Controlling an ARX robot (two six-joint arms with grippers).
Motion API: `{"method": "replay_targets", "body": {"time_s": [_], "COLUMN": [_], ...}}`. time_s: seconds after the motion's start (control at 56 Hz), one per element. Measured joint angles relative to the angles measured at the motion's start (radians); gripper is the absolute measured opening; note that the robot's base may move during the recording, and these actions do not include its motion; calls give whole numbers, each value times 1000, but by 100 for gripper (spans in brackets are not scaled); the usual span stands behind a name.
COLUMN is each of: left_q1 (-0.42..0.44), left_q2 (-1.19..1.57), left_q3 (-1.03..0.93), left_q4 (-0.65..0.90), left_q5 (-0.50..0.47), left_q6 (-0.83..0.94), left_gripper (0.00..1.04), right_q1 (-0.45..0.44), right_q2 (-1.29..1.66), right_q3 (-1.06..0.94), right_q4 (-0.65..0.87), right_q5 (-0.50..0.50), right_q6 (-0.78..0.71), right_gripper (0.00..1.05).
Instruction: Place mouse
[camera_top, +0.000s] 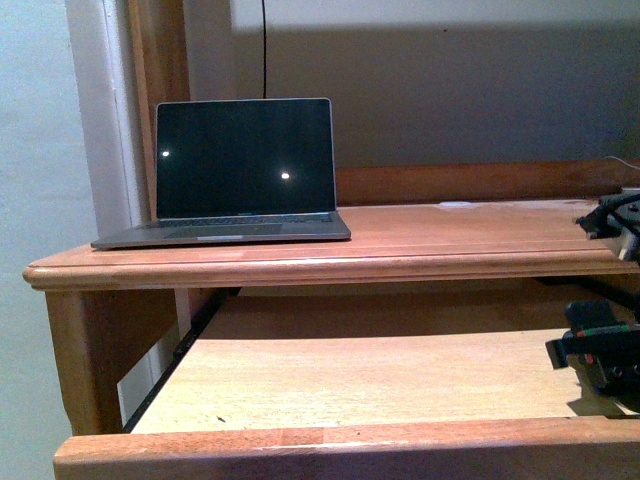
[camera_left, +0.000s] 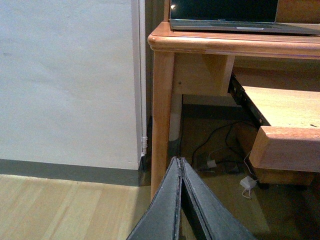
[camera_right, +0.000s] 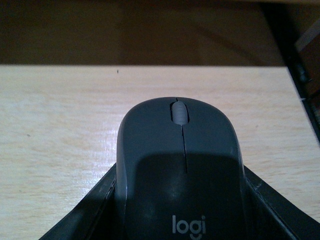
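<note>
The dark grey mouse (camera_right: 180, 165), with a scroll wheel and a "logi" mark, sits between the dark fingers (camera_right: 85, 220) of my right gripper (camera_right: 180, 220), which is shut on it. It is over the pale wooden pull-out shelf (camera_right: 60, 145); I cannot tell if it touches the wood. In the front view the right arm (camera_top: 605, 360) shows at the right edge over the shelf (camera_top: 350, 380); the mouse is hidden there. My left gripper (camera_left: 180, 167) is shut and empty, low beside the desk leg (camera_left: 162, 115), above the floor.
An open laptop (camera_top: 240, 170) with a dark screen stands on the left of the desk top (camera_top: 450, 245). The shelf has a raised front lip (camera_top: 340, 450). Cables and a white plug (camera_left: 247, 184) lie on the floor under the desk. A wall is on the left.
</note>
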Motion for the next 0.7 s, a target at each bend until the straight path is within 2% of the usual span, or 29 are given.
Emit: {"method": "replay_targets", "body": {"time_s": [0.071, 0.143, 0.304, 0.446, 0.607, 0.696], "left_q1": [0, 0, 0, 0, 0, 0], "left_q2": [-90, -129, -142, -142, -142, -142], "left_q3": [0, 0, 0, 0, 0, 0], "left_q4": [-116, -134, -140, -141, -141, -141], "left_q5": [0, 0, 0, 0, 0, 0], "left_q6": [0, 0, 0, 0, 0, 0], "left_gripper": [3, 3, 3, 3, 37, 53], "right_q1": [0, 2, 54, 132, 177, 188], "right_q2": [-33, -55, -28, 200, 500, 605], "right_q3": [23, 61, 296, 613, 924, 1030], "right_q4": [-16, -43, -114, -169, -229, -233], "right_q5": [0, 0, 46, 140, 248, 295], "right_q6": [6, 19, 48, 66, 89, 90], "right_gripper": [55, 55, 55, 55, 55, 55]}}
